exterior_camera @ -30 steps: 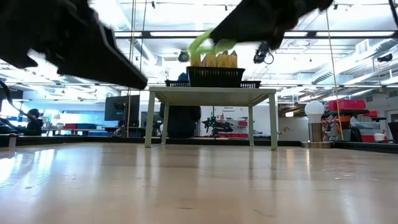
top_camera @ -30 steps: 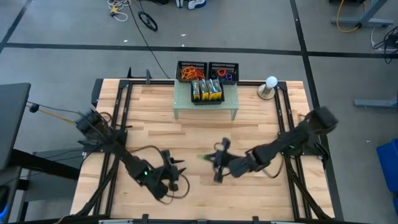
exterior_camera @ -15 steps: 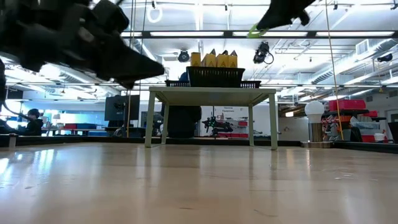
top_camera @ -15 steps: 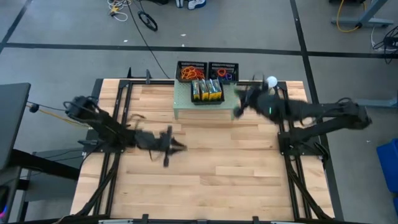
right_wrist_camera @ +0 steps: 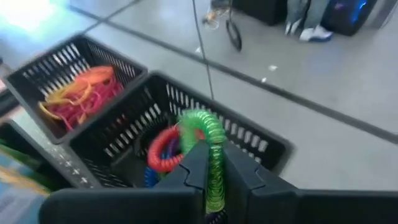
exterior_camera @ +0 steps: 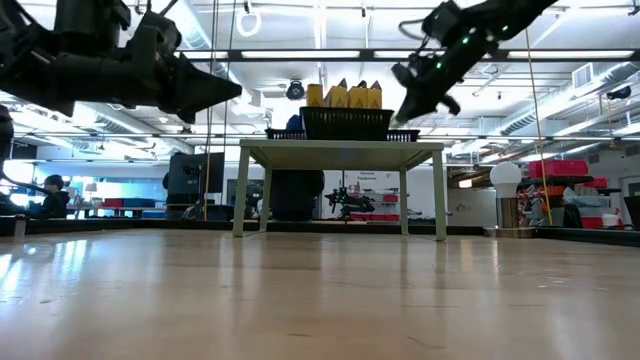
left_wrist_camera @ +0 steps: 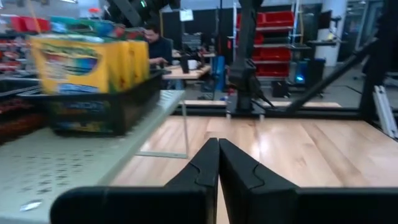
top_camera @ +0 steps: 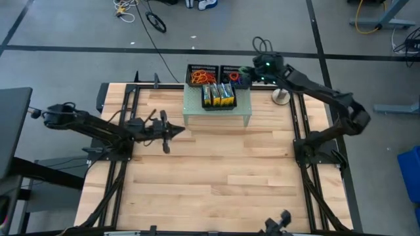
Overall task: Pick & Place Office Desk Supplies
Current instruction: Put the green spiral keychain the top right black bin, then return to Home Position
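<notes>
Yellow-and-green crayon boxes point(top_camera: 218, 95) stand in a black tray on the pale green riser point(top_camera: 216, 113); the left wrist view shows them too point(left_wrist_camera: 87, 62). Behind them, beyond the table's far edge, one black mesh tray point(top_camera: 202, 75) holds orange and red loops. A second tray point(top_camera: 236, 76) holds red and blue loops point(right_wrist_camera: 163, 152). My right gripper point(top_camera: 249, 73) is over this second tray, shut on a green coiled loop point(right_wrist_camera: 208, 134). My left gripper point(top_camera: 174, 132) hangs left of the riser, shut and with nothing in it point(left_wrist_camera: 218, 163). My right gripper pinches the green coiled loop between its two fingers point(right_wrist_camera: 214, 171), slanting down from the table's right side. The loop's free end curls out past the fingertips. It is lifted clear, above the mesh tray with the red and blue loops.
A white ball on a stand point(top_camera: 286, 89) sits at the table's far right corner. The riser's legs point(exterior_camera: 240, 190) stand on the far middle of the wooden top point(top_camera: 216, 183). People sit in the room beyond point(left_wrist_camera: 154, 38).
My right gripper has swung from the table's middle up and toward the far edge, carrying the green loop, and now stands over the far right mesh tray. My left gripper has gone from the near left toward the far edge, turned level toward the riser, and shut.
</notes>
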Robot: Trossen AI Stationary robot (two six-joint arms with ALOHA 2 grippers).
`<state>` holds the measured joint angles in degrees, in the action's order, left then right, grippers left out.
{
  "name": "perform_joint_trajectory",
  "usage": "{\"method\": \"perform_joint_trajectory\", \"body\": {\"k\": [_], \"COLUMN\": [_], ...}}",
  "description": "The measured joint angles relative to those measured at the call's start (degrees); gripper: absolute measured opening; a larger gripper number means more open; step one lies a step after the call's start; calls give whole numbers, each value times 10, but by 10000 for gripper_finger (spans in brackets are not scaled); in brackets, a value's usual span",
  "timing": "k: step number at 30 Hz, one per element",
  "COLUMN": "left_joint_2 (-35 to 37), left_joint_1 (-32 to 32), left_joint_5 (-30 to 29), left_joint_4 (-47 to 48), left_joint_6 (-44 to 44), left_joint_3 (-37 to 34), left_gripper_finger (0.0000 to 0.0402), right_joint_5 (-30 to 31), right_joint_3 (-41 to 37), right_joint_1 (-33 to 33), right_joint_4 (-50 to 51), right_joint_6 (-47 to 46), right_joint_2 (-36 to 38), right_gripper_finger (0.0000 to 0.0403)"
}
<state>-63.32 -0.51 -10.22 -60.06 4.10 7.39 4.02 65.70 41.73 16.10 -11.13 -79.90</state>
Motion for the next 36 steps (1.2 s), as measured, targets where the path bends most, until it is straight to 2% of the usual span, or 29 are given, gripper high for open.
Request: {"method": "perform_joint_trajectory", "body": {"k": [4, 8, 14, 18, 20, 22, 28, 36], "left_joint_2": [42, 77, 163, 234, 268, 306, 433, 625], "left_joint_1": [-13, -16, -26, -44, -58, -73, -115, -142], "left_joint_5": [0, -1, -7, 23, 57, 82, 105, 117], "left_joint_4": [27, 57, 81, 166, 206, 244, 336, 479], "left_joint_6": [8, 20, 25, 16, 12, 13, 20, 19], "left_joint_3": [-13, -25, -70, -70, -70, -70, -70, -70], "left_gripper_finger": [12, 9, 9, 8, 8, 8, 8, 14], "right_joint_5": [-22, -16, -2, -5, -6, -13, -89, -147], "right_joint_3": [25, 30, 30, 30, 29, 13, -115, -335], "right_joint_1": [1, -6, -11, -16, -30, -51, -105, -157], "right_joint_4": [-6, -7, -7, -1, 10, 9, -81, -218], "right_joint_6": [0, 0, -2, 23, 56, 97, 159, 170], "right_joint_2": [-38, -57, -46, -16, 9, 40, 149, 300], "right_gripper_finger": [46, 85, 167, 198, 189, 161, 20, 14]}}
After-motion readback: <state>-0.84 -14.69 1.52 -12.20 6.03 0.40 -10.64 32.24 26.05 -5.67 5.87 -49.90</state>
